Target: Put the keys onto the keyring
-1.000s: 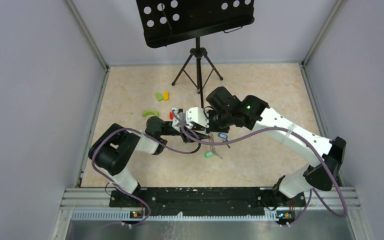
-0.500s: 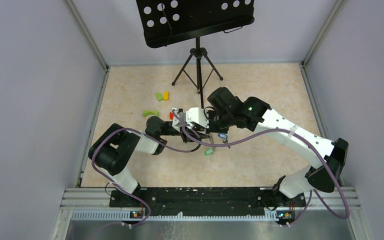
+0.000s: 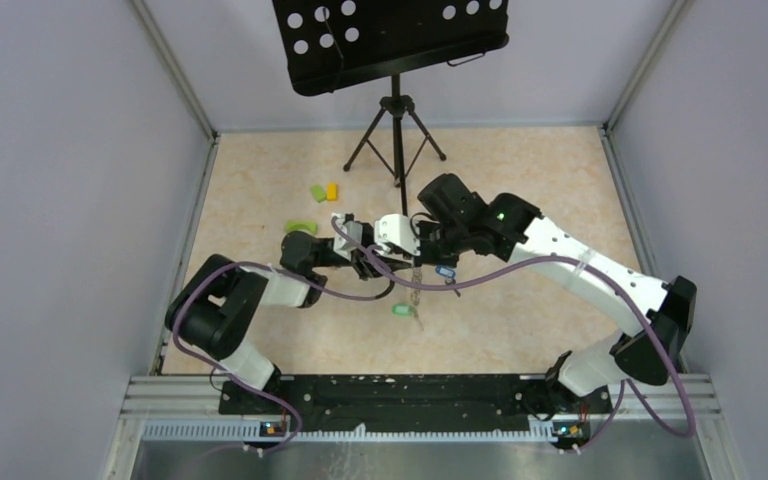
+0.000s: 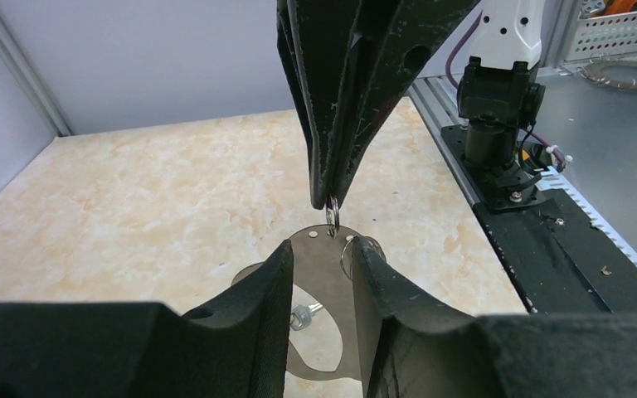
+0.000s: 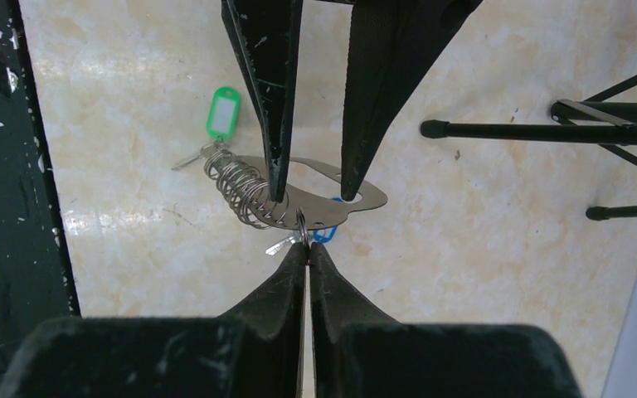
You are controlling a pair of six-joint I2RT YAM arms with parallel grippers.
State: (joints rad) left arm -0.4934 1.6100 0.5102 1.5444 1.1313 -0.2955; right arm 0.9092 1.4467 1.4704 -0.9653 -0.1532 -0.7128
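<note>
The keyring (image 5: 319, 201) is a flat grey metal loop with a coil of wire rings (image 5: 239, 192) on one side. My left gripper (image 4: 322, 249) is part open close to it, above the floor; it also shows in the left wrist view (image 4: 323, 278). My right gripper (image 5: 308, 247) is shut on a small split ring (image 5: 301, 222) that passes through a hole in the keyring's edge. The blue-tagged key (image 5: 325, 235) lies just under that ring. The green-tagged key (image 5: 222, 114) hangs from the end of the coil, and shows in the top view (image 3: 400, 310).
A black music stand on a tripod (image 3: 396, 130) is at the back, its feet (image 5: 547, 131) close to the grippers. Green and yellow blocks (image 3: 323, 191) and a green arch block (image 3: 300, 227) lie at the back left. Grey walls enclose the floor.
The left arm has pulled back to the left with the keyring. The green-tagged key has swung left, and the coil now hangs down below the grippers.
</note>
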